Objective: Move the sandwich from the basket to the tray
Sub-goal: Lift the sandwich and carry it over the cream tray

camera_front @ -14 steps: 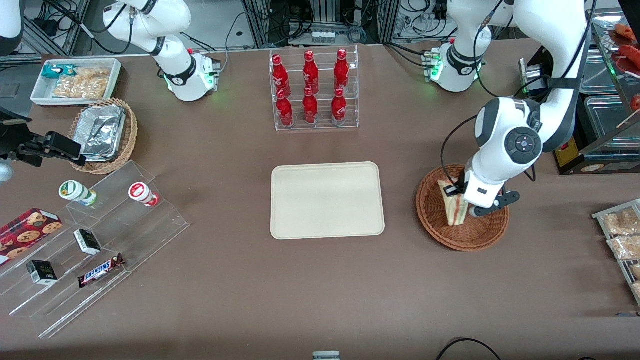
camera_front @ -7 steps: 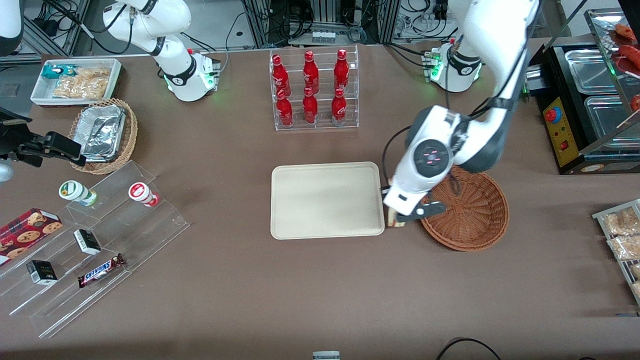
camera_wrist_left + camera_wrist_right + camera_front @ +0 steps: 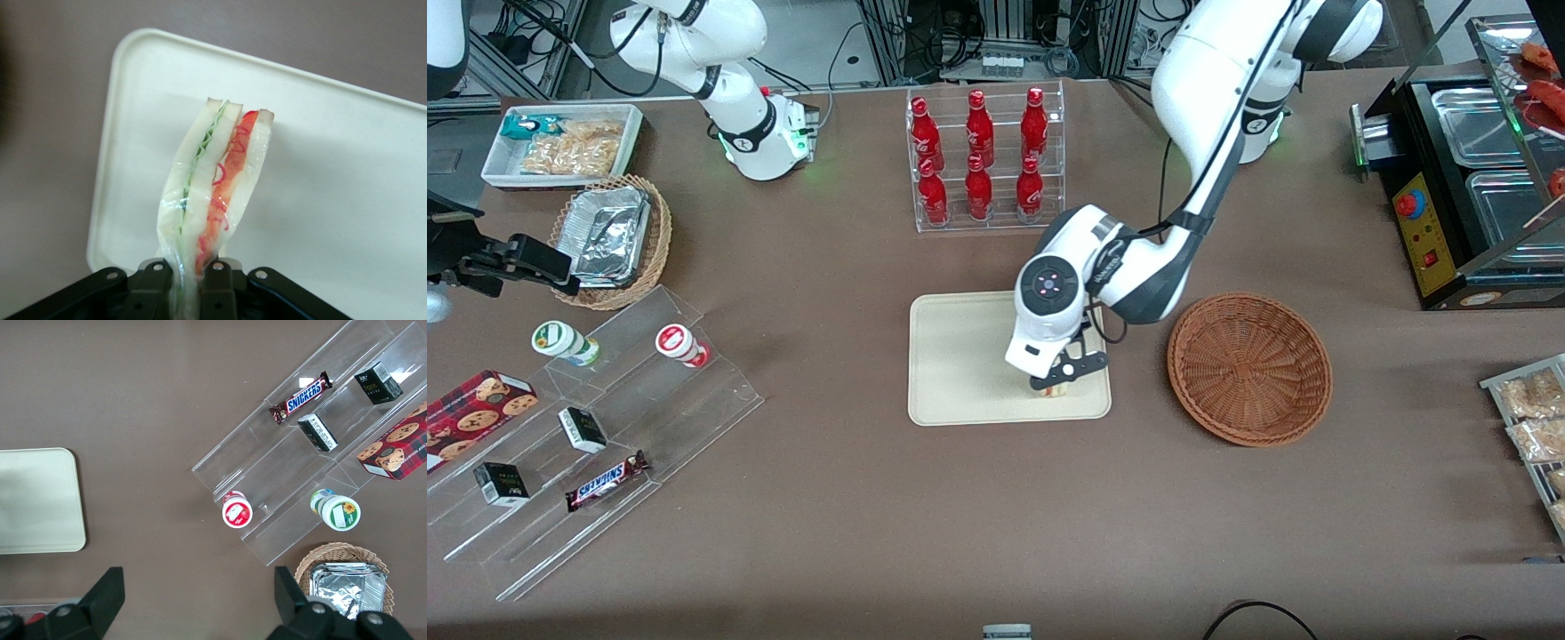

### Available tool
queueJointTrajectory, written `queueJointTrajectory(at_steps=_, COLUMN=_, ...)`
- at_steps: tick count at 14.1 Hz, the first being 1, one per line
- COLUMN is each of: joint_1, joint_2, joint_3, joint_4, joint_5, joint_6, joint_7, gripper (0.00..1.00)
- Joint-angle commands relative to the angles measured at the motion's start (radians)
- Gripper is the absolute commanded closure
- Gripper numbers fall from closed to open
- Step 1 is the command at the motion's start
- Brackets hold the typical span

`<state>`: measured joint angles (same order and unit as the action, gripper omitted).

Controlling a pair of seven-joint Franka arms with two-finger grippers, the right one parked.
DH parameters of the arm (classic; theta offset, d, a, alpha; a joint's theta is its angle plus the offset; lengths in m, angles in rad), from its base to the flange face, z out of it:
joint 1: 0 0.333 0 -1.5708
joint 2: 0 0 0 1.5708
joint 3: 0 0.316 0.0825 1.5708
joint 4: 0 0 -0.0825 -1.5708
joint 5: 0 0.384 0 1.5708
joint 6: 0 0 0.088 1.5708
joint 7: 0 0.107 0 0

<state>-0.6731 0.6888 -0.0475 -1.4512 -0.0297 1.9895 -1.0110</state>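
The left arm's gripper [image 3: 1056,384] holds the sandwich [image 3: 1057,388] low over the tray [image 3: 960,356], beside the brown wicker basket [image 3: 1249,369].

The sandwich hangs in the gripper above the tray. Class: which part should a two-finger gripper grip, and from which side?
Grip the flat bread faces, near one end, coming in end-on. The sandwich is a thin wedge, so fingers pressing its faces keep the layers together. That is how the gripper holds it over the tray.
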Motion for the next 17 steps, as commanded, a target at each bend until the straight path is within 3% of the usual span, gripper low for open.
queueJointTrajectory(at_steps=1, joint_1=-0.080, joint_2=0.041, joint_3=0.017, joint_4=0.045, joint_5=0.004, joint_6=0.052, joint_7=-0.066, gripper=0.92)
queueJointTrajectory(at_steps=6, joint_1=-0.132, joint_2=0.075, joint_3=0.021, joint_4=0.048, joint_5=0.039, joint_6=0.106, joint_7=-0.136, gripper=0.92)
queueJointTrajectory(at_steps=7, joint_1=-0.132, joint_2=0.078, joint_3=0.020, joint_4=0.043, joint_5=0.059, joint_6=0.115, joint_7=-0.146, gripper=0.90)
queueJointTrajectory(at_steps=8, joint_1=-0.132, joint_2=0.080, joint_3=0.020, joint_4=0.041, joint_5=0.057, joint_6=0.117, joint_7=-0.147, gripper=0.82)
queueJointTrajectory(at_steps=10, joint_1=-0.125, joint_2=0.087, joint_3=0.018, joint_4=0.041, joint_5=0.047, joint_6=0.121, joint_7=-0.147, gripper=0.00)
queueJointTrajectory(at_steps=17, joint_1=-0.122, joint_2=-0.004, joint_3=0.031, joint_4=0.061, joint_5=0.056, joint_6=0.066, joint_7=-0.147, gripper=0.00)
